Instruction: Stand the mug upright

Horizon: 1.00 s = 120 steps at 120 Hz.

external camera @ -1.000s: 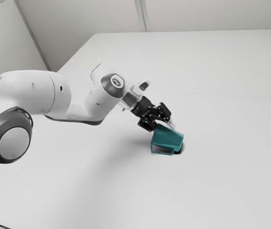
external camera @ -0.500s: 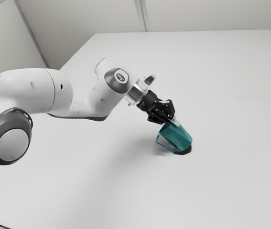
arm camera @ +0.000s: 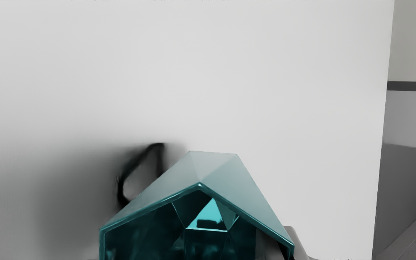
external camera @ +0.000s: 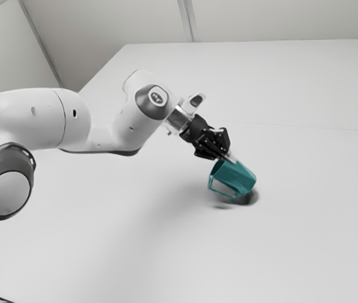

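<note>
Mug: it is blue-green [external camera: 240, 177], with flat sides, and it leans over above the table [external camera: 128, 252]. It is not standing straight up.
Mug's mouth: it is open toward me, and my wrist view looks right down into it.
Mug's bottom: it points down and toward the exterior view's right. I cannot tell if it touches the table.
Handle: it sticks out low on the mug [external camera: 210, 183], on the exterior view's left side, up off the table.
My gripper: it is nearly closed [external camera: 231, 158], with the mug's side pinched at the rim. One finger [arm camera: 270, 247] is inside the mug and the other is outside.
My arm: it comes in from the exterior view's left [external camera: 128, 129] and tips down to the mug.
Shadows: a dark patch [external camera: 249, 199] lies under the mug, and my wrist view shows a dark loop beside it.
</note>
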{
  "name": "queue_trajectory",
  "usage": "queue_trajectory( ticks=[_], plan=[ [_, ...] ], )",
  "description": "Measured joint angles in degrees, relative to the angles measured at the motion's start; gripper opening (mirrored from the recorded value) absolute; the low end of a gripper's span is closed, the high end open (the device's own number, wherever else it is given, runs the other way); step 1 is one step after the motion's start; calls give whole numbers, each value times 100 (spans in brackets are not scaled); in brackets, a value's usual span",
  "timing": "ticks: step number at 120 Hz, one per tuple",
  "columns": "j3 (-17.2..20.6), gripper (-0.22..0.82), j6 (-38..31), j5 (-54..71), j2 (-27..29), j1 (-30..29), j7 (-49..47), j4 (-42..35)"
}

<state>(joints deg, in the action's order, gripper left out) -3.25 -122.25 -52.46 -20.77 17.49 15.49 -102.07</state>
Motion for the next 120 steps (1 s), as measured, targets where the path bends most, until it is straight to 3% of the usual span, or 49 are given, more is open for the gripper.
queue_trajectory(
  ticks=[18,46,91,120],
  plan=[
    [-46,-18,194,679,582,-3,-141,-219],
    [-483,-18,425,2079,1341,-37,-368,-767],
    [-635,-18,503,4429,2020,-320,-842,-1550],
    [-748,-18,486,5471,2044,-632,-1156,-1633]
  ],
)
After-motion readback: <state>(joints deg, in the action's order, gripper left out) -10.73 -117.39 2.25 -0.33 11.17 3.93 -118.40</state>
